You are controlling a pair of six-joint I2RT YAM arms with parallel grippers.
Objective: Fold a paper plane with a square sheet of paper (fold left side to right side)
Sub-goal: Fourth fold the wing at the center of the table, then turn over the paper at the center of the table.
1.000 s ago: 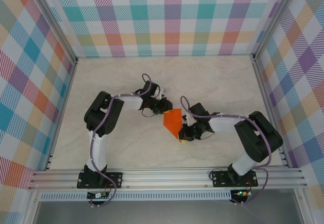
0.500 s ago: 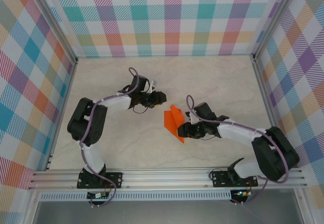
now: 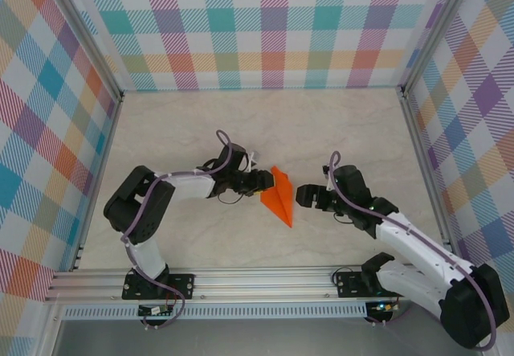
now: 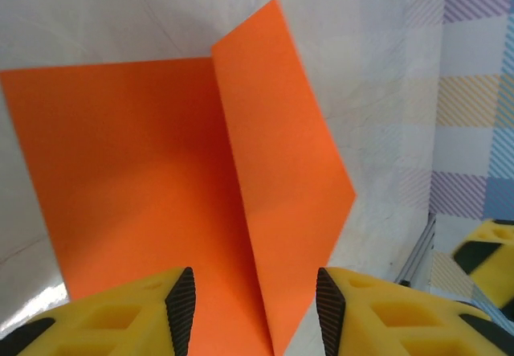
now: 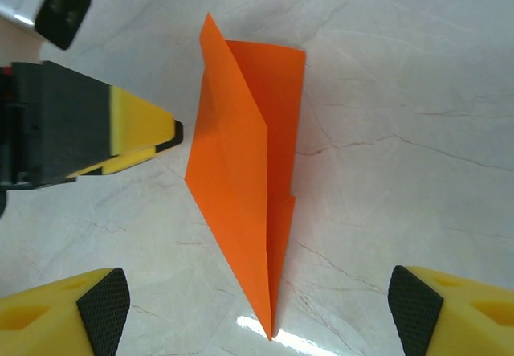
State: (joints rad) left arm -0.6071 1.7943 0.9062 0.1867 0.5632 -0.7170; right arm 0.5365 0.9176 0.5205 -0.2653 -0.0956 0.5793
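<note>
Paper: the bright orange folded paper sheet [image 3: 279,197], pointed like a dart, rests, its folded flap standing up, on the pale marbled bench [image 3: 185,123] between both pincers.
Long axis: far to near, with the sharp tip toward the arm bases.
Nearer arm: the left pincer [image 3: 261,182] is at the sheet's left edge; the right pincer [image 3: 303,195] is just beside the right edge.
Left pincer: released, jaws straddling the sheet's edge.
Right pincer: released, jaws wide.
Pose: both forearms low, reaching inward.

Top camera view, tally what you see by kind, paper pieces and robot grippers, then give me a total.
Orange folded paper: 1
Robot grippers: 2 (left gripper, right gripper)
Total: 3
</note>
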